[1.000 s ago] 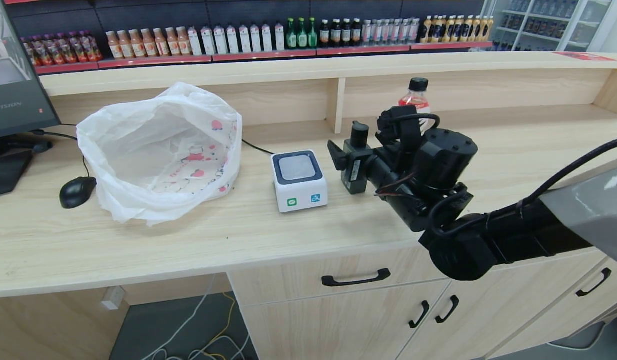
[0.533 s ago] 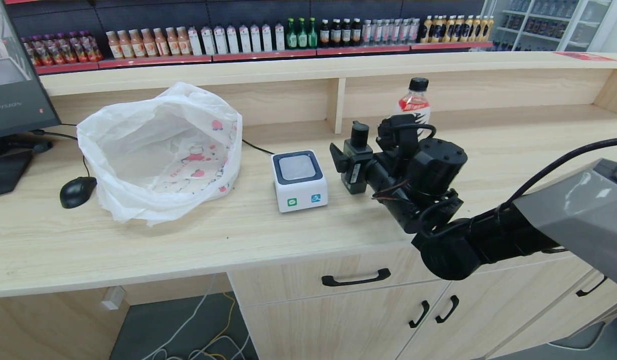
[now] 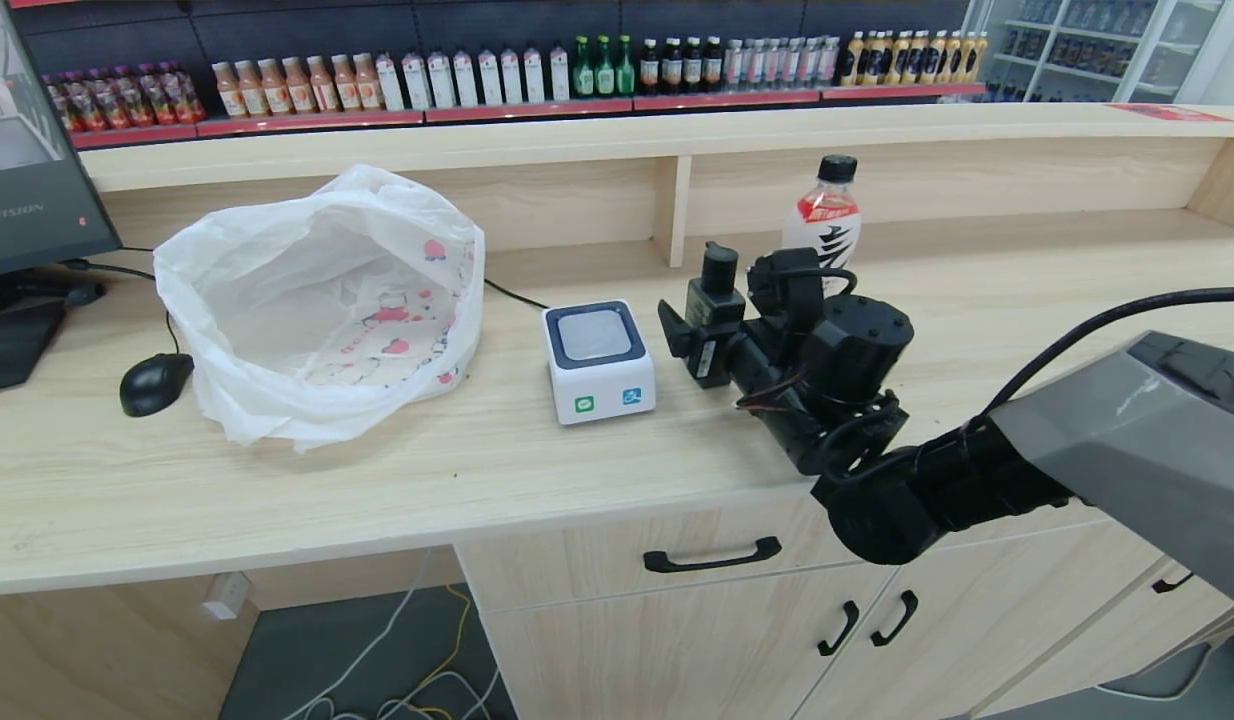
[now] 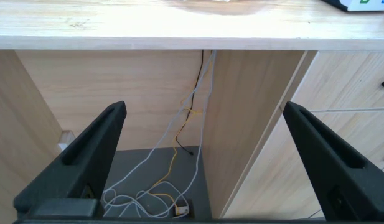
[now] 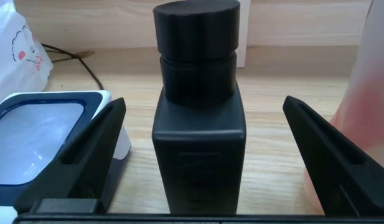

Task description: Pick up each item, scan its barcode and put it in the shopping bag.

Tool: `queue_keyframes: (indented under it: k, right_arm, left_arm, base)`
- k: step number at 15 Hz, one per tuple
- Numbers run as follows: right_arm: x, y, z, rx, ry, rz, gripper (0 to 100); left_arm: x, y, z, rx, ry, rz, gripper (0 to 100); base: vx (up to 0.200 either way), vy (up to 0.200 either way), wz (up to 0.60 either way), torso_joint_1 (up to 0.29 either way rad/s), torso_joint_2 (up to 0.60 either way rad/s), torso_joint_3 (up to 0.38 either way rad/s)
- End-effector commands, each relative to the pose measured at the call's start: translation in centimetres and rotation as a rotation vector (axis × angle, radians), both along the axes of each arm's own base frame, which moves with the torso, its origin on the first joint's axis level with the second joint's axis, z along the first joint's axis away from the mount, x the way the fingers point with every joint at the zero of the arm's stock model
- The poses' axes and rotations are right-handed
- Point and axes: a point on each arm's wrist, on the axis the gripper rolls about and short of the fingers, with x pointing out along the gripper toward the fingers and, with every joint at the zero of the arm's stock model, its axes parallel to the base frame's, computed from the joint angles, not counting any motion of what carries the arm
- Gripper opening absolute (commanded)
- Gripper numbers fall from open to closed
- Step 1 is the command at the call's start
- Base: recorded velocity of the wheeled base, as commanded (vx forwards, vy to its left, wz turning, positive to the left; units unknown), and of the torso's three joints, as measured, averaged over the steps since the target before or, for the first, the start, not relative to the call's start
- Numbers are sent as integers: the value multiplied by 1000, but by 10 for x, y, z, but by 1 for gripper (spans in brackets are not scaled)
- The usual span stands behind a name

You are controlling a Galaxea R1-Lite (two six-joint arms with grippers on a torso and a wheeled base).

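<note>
1. At the far left edge of the head view a dark monitor (image 3: 27, 170) stands on the pale wooden desk (image 3: 477, 460). A black mouse (image 3: 155, 383) lies just right of it.
2. The white shopping bag (image 3: 327, 300), printed with small red figures, sits open-mouthed on the desk left of centre, close beside the mouse.
3. Below the desk, in the lower left, an open recess holds loose cables (image 3: 407, 680) on the floor. The left hand (image 4: 204, 118) hangs before that recess, its fingers spread wide with nothing between them.
4. At the centre a white box scanner (image 3: 597, 362) with a dark-rimmed window on top rests on the desk.
5. Just right of the scanner a black bottle (image 3: 712, 315) stands upright. The right hand (image 3: 705, 340) has its fingers wide apart on either side of it, and in the right wrist view neither touches it.
6. Behind the arm, right of centre, stands a clear bottle (image 3: 825, 215) with a red label and black cap.
7. Along the top a red-edged shelf (image 3: 537, 105) carries a row of drinks. Drawer fronts (image 3: 712, 600) with black handles fill the lower right.
</note>
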Motion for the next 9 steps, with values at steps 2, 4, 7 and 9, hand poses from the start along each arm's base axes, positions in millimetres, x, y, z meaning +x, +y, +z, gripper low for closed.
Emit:
queue_keyframes:
  k: [2,4,7,9]
  right_arm:
    - [4,-1,-3,-1,1,-6,100]
    - [7,-1,-6,11,-2,-10,100]
    - [12,-4,-7,16,-5,-23,100]
    - [14,-6,-9,13,-1,-28,100]
  left_arm:
    - [0,0,0,0,0,0,100]
    - [0,0,0,0,0,0,100]
    - [0,0,0,0,0,0,100]
    - [0,0,0,0,0,0,100]
  base:
    - [0,0,0,0,0,0]
    - [0,0,0,0,0,0]
    - [0,0,0,0,0,0]
    - [0,0,0,0,0,0]
